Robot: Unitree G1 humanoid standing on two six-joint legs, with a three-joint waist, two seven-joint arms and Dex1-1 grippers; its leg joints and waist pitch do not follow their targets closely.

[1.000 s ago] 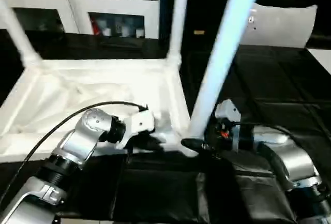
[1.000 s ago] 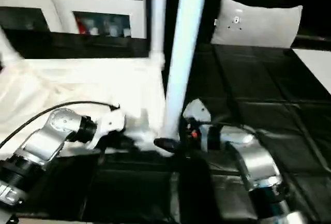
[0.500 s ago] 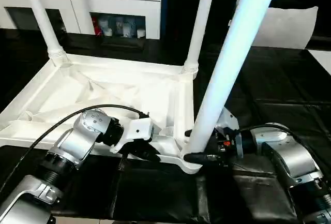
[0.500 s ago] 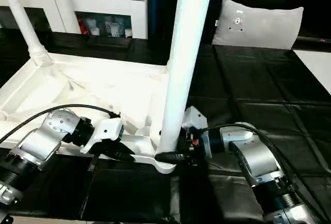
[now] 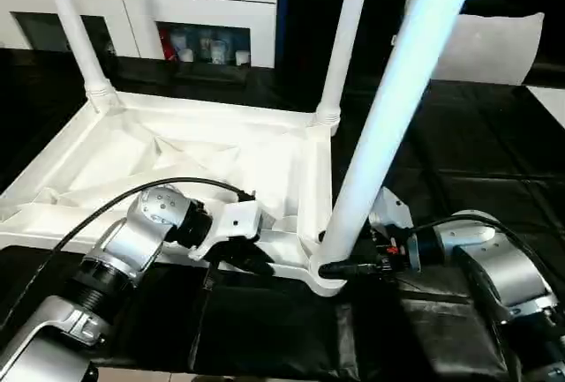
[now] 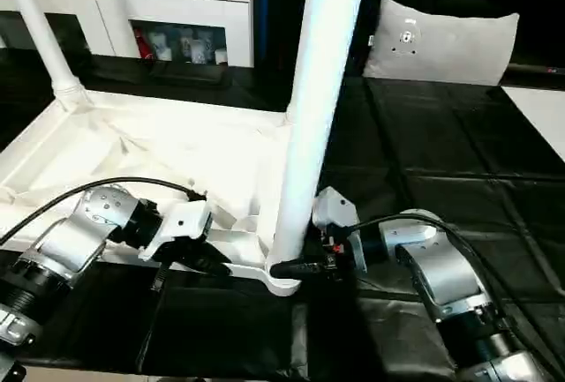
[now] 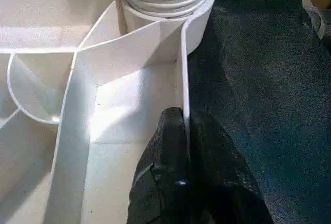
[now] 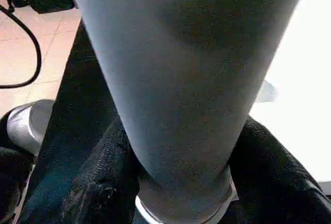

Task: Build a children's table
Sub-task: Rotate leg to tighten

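The left gripper [image 7: 185, 151] is pinched shut on the thin rim of the white plastic tabletop [image 5: 177, 157], which is laid upside down on the black mat [image 5: 477, 153]. The right gripper [image 8: 176, 182] is closed around the nearest leg [image 5: 388, 108]. Three long round legs are stood in corner sockets.

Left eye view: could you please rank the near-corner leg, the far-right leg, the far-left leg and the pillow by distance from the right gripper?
1. Near-corner leg, between the right gripper jaws.
2. Far-right leg, behind it.
3. Far-left leg, across the tabletop.
4. Pillow, far right.
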